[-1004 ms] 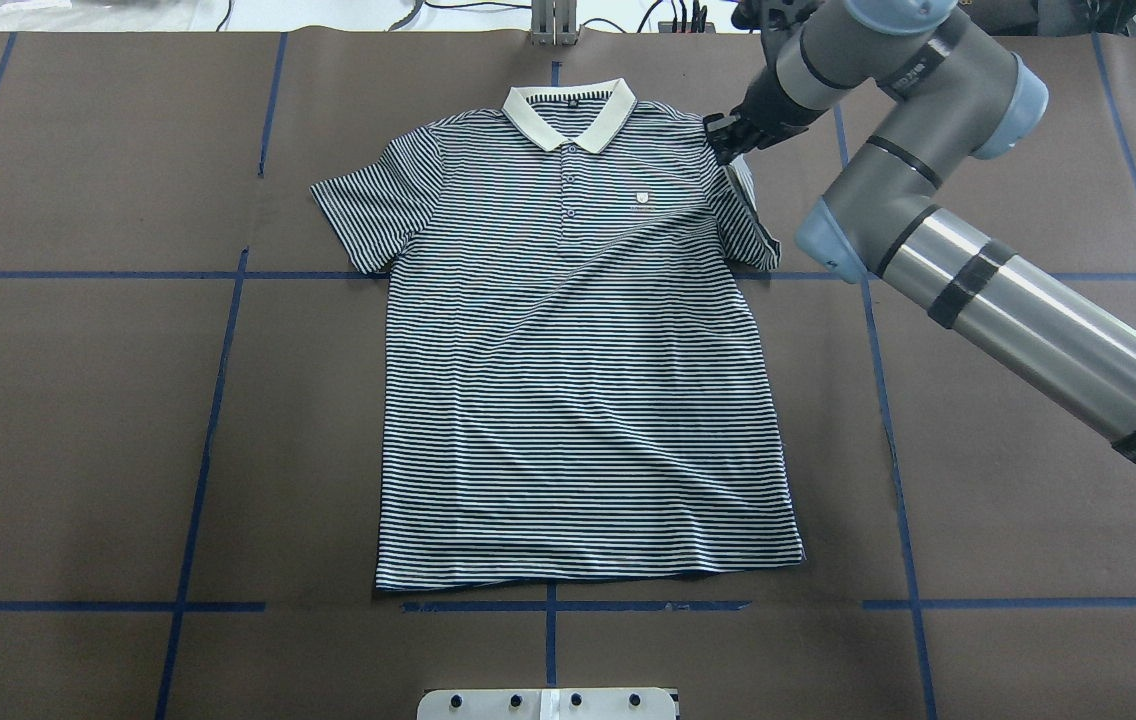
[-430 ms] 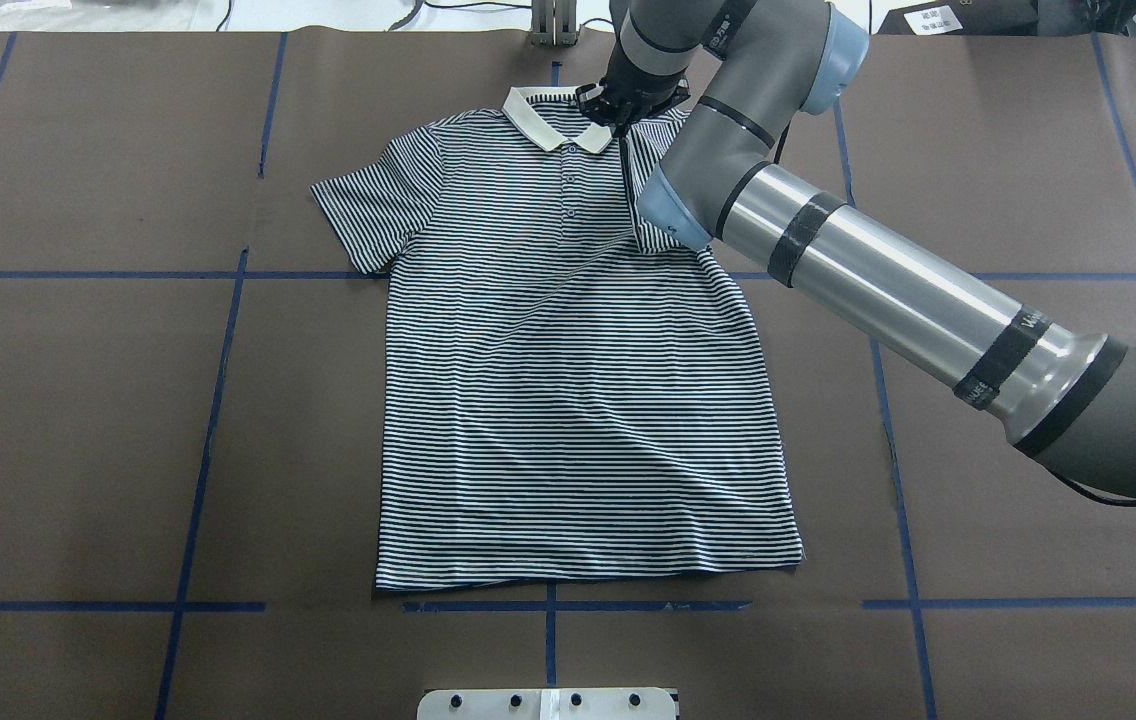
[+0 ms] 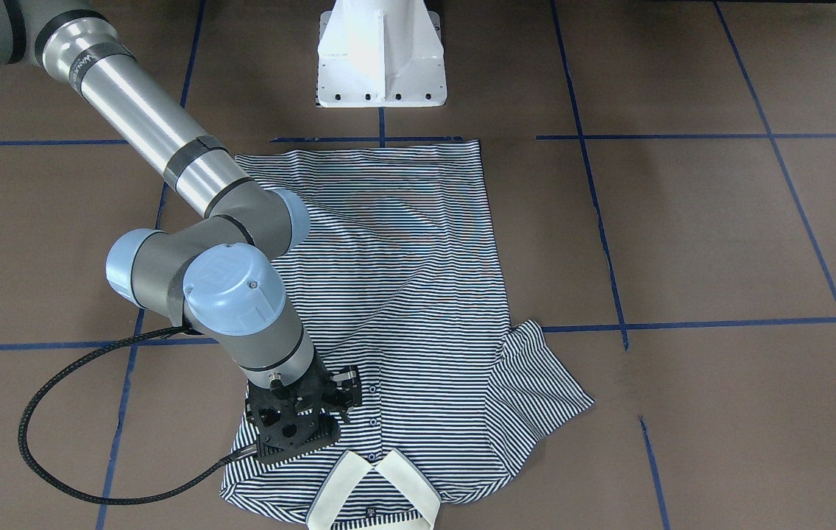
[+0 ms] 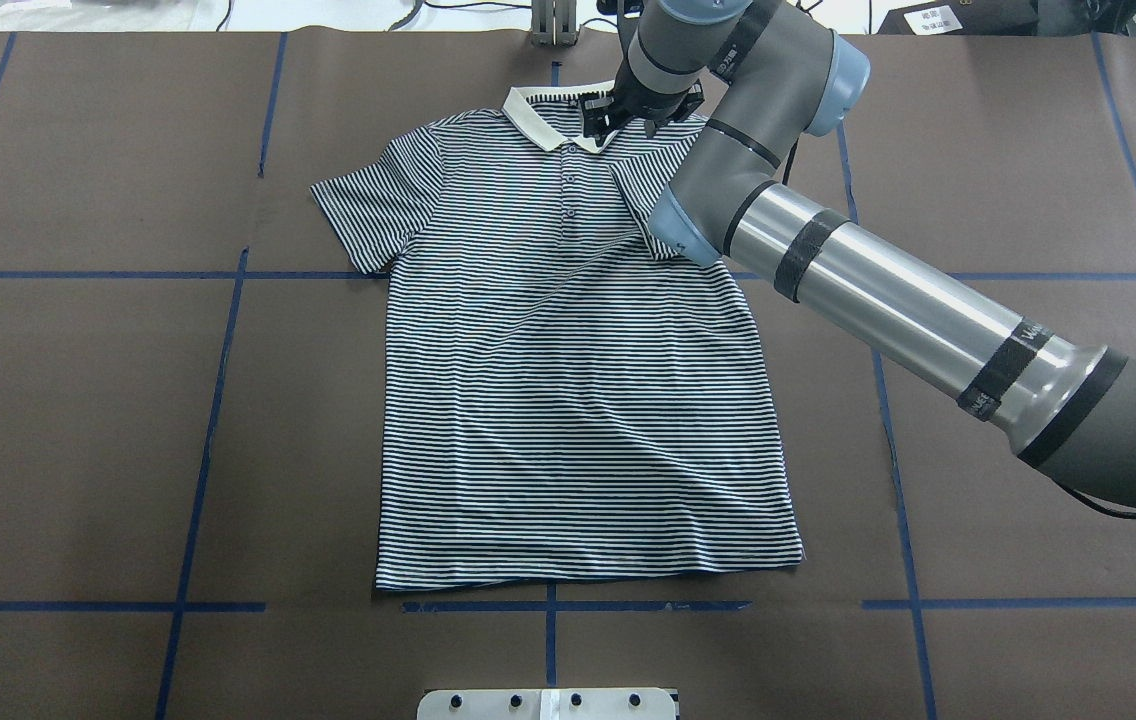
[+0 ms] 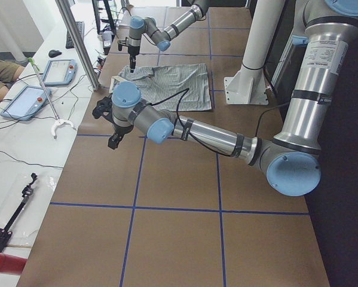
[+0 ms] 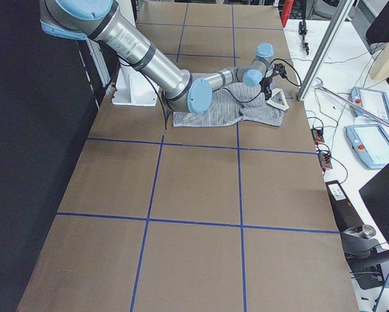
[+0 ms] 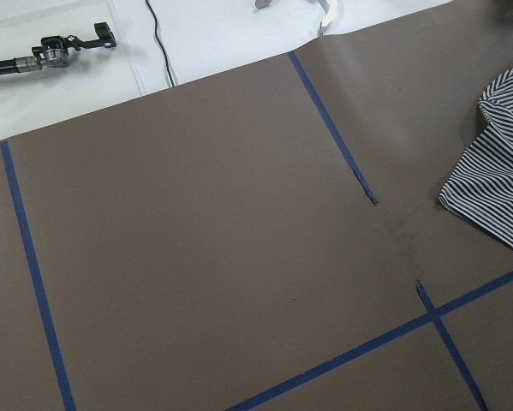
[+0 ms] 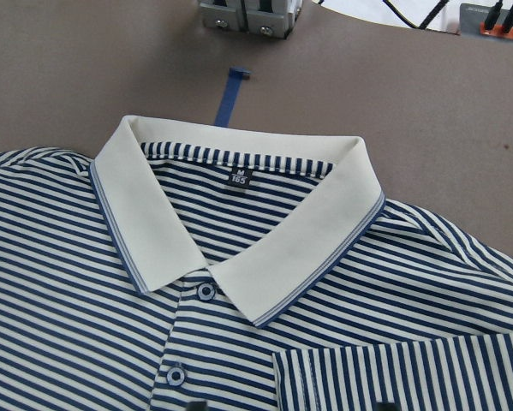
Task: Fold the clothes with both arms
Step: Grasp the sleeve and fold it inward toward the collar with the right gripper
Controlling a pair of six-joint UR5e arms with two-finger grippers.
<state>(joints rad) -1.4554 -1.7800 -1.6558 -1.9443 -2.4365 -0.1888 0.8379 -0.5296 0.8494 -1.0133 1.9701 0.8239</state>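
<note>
We see the striped polo shirt (image 4: 568,400) lying flat and front up on the brown table (image 4: 78,400). Its long axis runs from the hem on the robot's side to the cream collar (image 4: 538,125) at the far side. The right gripper (image 4: 623,122) hangs just over the shoulder beside that collar. In its wrist view two dark fingertips (image 8: 196,406) stand well apart, so we read it as spread and holding nothing. The right sleeve (image 4: 640,195) lies folded in over the chest, just on the hem side of those fingers. The left sleeve (image 4: 368,215) lies spread outward, so we judge it the next to fold. The left gripper (image 5: 114,141) is the nearer to it (though off the shirt, well out over bare table). Whether its fingers are parted we cannot tell.
</note>
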